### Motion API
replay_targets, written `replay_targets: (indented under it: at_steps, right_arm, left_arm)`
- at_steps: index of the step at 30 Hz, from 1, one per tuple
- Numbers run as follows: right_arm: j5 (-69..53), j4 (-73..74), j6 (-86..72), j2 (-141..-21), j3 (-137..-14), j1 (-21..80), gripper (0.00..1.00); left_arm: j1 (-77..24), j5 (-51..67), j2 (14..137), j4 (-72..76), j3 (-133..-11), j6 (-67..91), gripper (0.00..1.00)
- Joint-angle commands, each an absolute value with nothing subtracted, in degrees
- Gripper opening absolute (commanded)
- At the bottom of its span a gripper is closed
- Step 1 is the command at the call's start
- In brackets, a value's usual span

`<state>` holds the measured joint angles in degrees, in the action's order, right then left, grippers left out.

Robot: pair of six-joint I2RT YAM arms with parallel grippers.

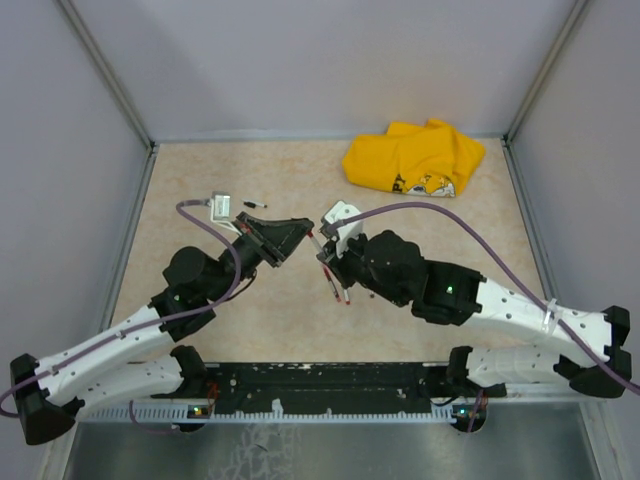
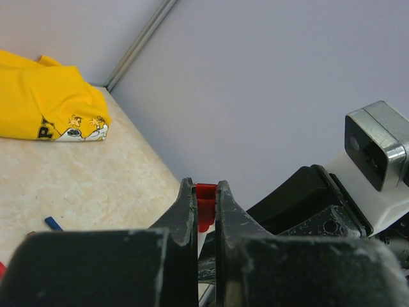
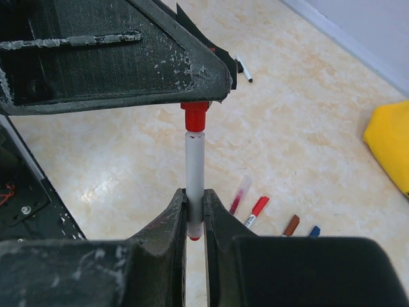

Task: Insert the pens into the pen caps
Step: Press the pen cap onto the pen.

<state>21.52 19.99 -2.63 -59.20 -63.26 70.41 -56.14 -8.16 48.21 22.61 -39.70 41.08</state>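
Note:
Above the middle of the table my two grippers meet tip to tip. My left gripper [image 2: 205, 188] is shut on a red pen cap [image 2: 206, 203], which also shows as the red cap [image 3: 194, 118] under its black fingers in the right wrist view. My right gripper [image 3: 195, 198] is shut on the lower end of a white pen [image 3: 195, 160]. The pen's upper end sits in that cap. In the top view the pen shows between the left gripper [image 1: 300, 238] and right gripper [image 1: 322, 252]. Several more pens [image 3: 255, 210] lie on the table below.
A yellow cloth [image 1: 415, 158] lies crumpled at the back right. A black pen [image 1: 255, 205] lies at the back left. The loose pens [image 1: 336, 285] lie under the right wrist. Grey walls enclose three sides.

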Motion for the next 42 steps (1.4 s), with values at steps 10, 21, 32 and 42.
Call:
replay_targets:
  at_steps: [10, 21, 32, 42]
  right_arm:
    - [24.04, -6.18, 5.89, -62.18, -79.36, 68.31, 0.00]
    - [23.09, -5.59, 7.57, -62.36, -84.07, 68.29, 0.00]
    - [21.64, -1.00, 5.47, -61.43, -84.20, 68.30, 0.00]
    - [22.10, 1.01, 4.77, -59.86, -83.49, 68.29, 0.00]
  left_arm:
    - [-59.27, 6.96, 52.57, 9.39, -38.59, 43.26, 0.00]
    - [-61.74, 3.97, 55.31, 4.14, -39.81, 41.15, 0.00]
    - [-62.67, 1.93, 56.69, -1.21, -41.04, 37.61, 0.00]
    - [-62.75, 2.45, 57.73, -4.79, -41.98, 34.54, 0.00]
